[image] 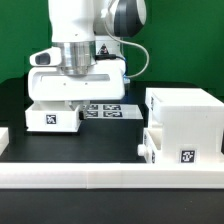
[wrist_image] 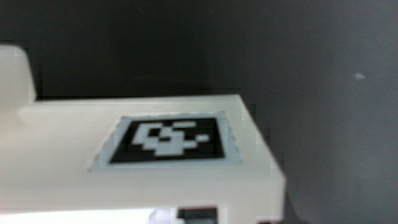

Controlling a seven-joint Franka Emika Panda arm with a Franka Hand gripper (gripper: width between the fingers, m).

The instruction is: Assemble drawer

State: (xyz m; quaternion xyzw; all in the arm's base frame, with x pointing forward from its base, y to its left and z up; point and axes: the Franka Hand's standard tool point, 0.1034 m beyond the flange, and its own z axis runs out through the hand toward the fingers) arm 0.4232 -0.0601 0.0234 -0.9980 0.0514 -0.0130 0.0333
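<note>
A small white tray [image: 50, 117] with a square tag sits at the exterior view's left on the black table. My gripper [image: 66, 100] is lowered right onto its top, and the fingertips pinch the tray's wall. In the wrist view the tray's tagged face [wrist_image: 169, 140] fills the near field, with only a dark bit of a finger [wrist_image: 199, 214] showing at the frame's edge. The tall white box shell [image: 183, 112] stands at the exterior view's right. A second tagged tray [image: 178, 150] sits low at its front.
The marker board [image: 106, 108] lies flat on the table between the tray and the shell. A long low white rail [image: 90, 176] runs across the front. A green wall stands behind.
</note>
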